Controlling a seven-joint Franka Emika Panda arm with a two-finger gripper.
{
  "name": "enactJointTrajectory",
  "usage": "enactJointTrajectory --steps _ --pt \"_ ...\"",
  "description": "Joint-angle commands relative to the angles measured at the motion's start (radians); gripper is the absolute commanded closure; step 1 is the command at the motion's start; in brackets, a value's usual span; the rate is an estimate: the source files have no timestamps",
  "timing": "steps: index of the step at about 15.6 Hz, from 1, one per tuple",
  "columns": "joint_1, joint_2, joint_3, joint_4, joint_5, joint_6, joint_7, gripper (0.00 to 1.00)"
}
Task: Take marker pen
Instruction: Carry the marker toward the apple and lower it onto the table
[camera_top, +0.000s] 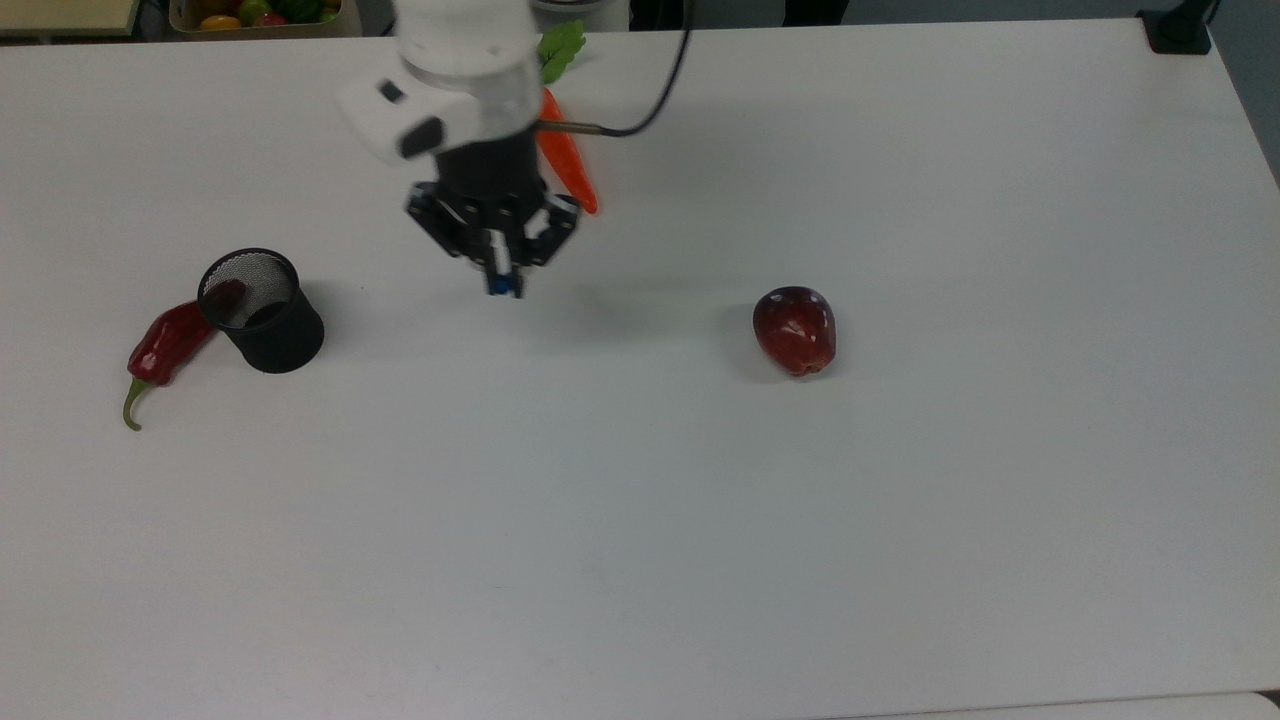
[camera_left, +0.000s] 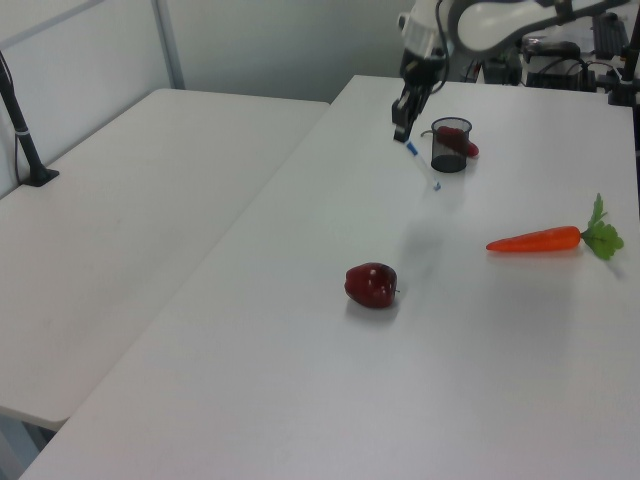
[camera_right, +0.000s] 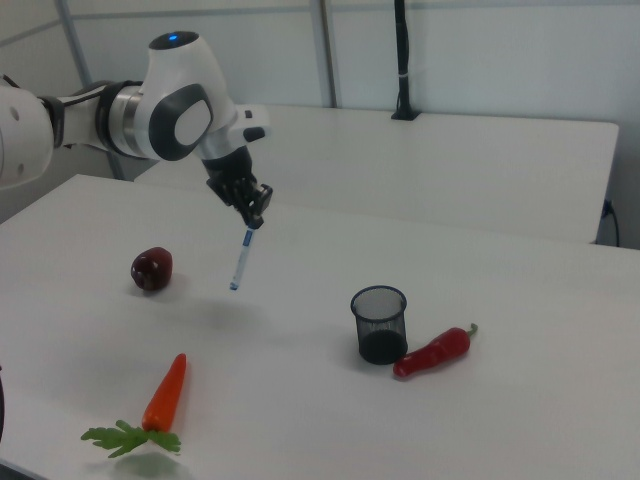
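The marker pen (camera_right: 242, 260) is slim and white with blue ends. It hangs tilted in the air above the table, and my gripper (camera_right: 256, 217) is shut on its upper end. In the top view the gripper (camera_top: 503, 268) sits just in front of the carrot, and the pen (camera_top: 503, 284) shows end-on as a blue tip below the fingers. The left view has the gripper (camera_left: 402, 130) left of the black cup, with the pen (camera_left: 422, 166) slanting down toward that cup's near side.
A black mesh cup (camera_top: 262, 312) stands at the top view's left with a red chili pepper (camera_top: 165, 345) leaning against it. A carrot (camera_top: 570, 165) lies partly behind the arm. A dark red apple (camera_top: 795, 330) sits mid-table. Bare tabletop stretches in front.
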Motion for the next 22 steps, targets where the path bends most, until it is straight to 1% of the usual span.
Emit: enactJointTrajectory --steps 1,7,8,10,11,12,13,14,15,17,20,22 --pt "0.063 0.033 -0.011 -0.008 0.012 -0.027 0.009 0.87" --pt "0.090 0.123 -0.011 -0.014 0.011 -0.027 -0.007 0.85" --pt "0.090 0.129 -0.011 -0.014 0.011 -0.027 -0.008 0.82" --pt "0.090 0.137 -0.011 -0.014 0.011 -0.025 -0.008 0.80" --pt "0.090 0.146 -0.011 -0.012 0.009 -0.025 -0.008 0.77" --pt "0.090 0.151 -0.011 -0.012 0.009 -0.025 -0.002 0.65" --pt "0.090 0.151 -0.011 -0.011 0.008 -0.025 0.001 0.51" --pt "0.090 0.149 -0.013 -0.009 0.006 -0.025 0.002 0.33" --pt "0.091 0.148 -0.013 -0.006 0.000 -0.027 0.002 0.26" --pt "0.091 0.137 -0.013 -0.005 -0.003 -0.028 0.004 0.00" --pt "0.091 0.091 -0.014 -0.005 -0.008 -0.066 0.001 0.00" --pt "0.091 0.038 -0.014 -0.005 -0.018 -0.131 0.002 0.00"
